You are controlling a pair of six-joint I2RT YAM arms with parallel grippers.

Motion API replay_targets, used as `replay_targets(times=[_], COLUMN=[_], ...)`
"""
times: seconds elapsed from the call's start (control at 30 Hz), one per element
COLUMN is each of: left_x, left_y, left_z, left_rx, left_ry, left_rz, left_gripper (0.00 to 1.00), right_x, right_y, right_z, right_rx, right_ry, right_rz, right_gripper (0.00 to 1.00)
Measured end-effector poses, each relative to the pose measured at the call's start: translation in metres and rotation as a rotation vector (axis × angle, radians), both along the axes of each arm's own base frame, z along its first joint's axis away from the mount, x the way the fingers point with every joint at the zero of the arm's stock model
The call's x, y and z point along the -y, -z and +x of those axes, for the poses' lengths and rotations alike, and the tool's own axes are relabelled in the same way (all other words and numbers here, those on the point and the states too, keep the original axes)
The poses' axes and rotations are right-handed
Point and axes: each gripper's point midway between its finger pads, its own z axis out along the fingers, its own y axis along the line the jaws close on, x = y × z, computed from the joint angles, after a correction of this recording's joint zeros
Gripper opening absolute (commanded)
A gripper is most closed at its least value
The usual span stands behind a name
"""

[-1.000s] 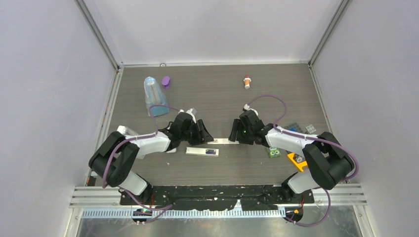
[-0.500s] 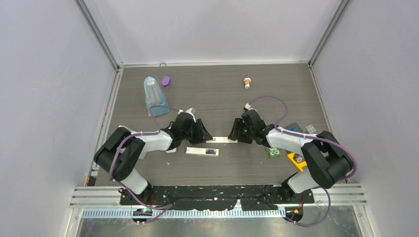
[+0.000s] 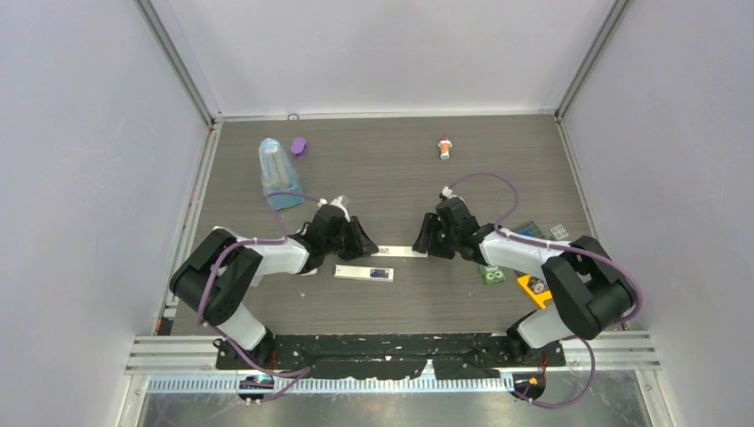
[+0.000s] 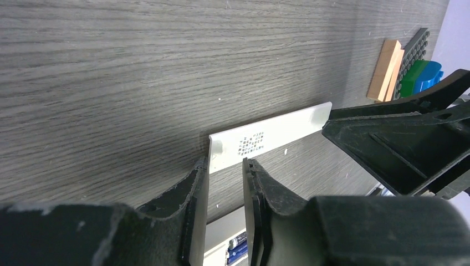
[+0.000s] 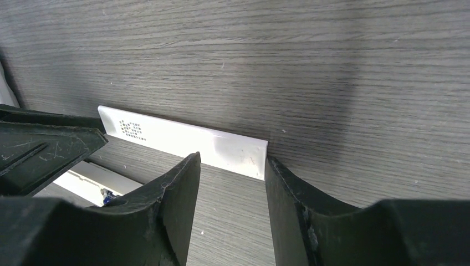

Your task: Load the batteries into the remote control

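Both arms low at mid-surface [image 3: 391, 178], wrists turned toward each other over a thin white bar [image 3: 397, 253] lying flat on the wood grain.

At the bar's left end, left gripper [image 4: 226, 165]: fingers a narrow slot apart, bare surface visible between them, the bar's corner right at the tips. Contact with the bar: cannot tell.

At the bar's right end, right gripper [image 5: 231, 162]: fingers spread wider, straddling that end, its short edge just beside the inner face of 1 finger. Nothing visibly pinched.

Just nearer the arm bases than the bar and parallel to it, remote [image 3: 357, 271], flat on the surface, near both grippers and held by neither. Toward its right end an open bay with batteries [image 3: 381, 272] inside. From the left wrist view, 2 dark-blue ones side by side.

Far back and well apart, a red-and-white capped bottle [image 3: 445, 147]. At back left, a clear pouch [image 3: 276, 173] with a purple piece [image 3: 299, 147] just beside it. By the right arm, a green block [image 3: 493, 275] and an orange block [image 3: 536, 290].
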Motion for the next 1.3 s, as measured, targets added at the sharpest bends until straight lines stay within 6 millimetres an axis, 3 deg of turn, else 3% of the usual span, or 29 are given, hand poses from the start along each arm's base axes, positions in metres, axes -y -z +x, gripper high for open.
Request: replay_targets(times=[0.23, 0.6, 0.87, 1.03, 1.17, 1.3], left_x=[0.001, 0.01, 0.008, 0.01, 0.011, -0.003], left_y=[-0.004, -0.058, -0.067, -0.084, -0.078, -0.062], left_z=[0.0, 0.002, -0.012, -0.027, -0.05, -0.064], left_rx=[0.013, 0.128, 0.13, 0.165, 0.146, 0.112], left_ry=[0.004, 0.028, 0.041, 0.075, 0.118, 0.112], left_rz=[-0.021, -0.116, -0.095, -0.101, -0.093, -0.055], left_gripper=[0.25, 0.24, 0.26, 0.27, 0.27, 0.28], right_x=[0.003, 0.004, -0.001, -0.016, -0.034, -0.042], right_y=[0.0, -0.01, -0.01, -0.014, -0.023, -0.027], right_z=[-0.005, -0.031, -0.044, -0.055, -0.058, -0.063], right_rx=[-0.012, -0.079, -0.108, -0.11, -0.082, -0.074], right_ry=[-0.001, -0.043, -0.077, -0.13, -0.174, -0.201], right_rz=[-0.002, 0.016, 0.026, 0.063, 0.116, 0.133], right_gripper=[0.51, 0.5, 0.5, 0.5, 0.5, 0.51])
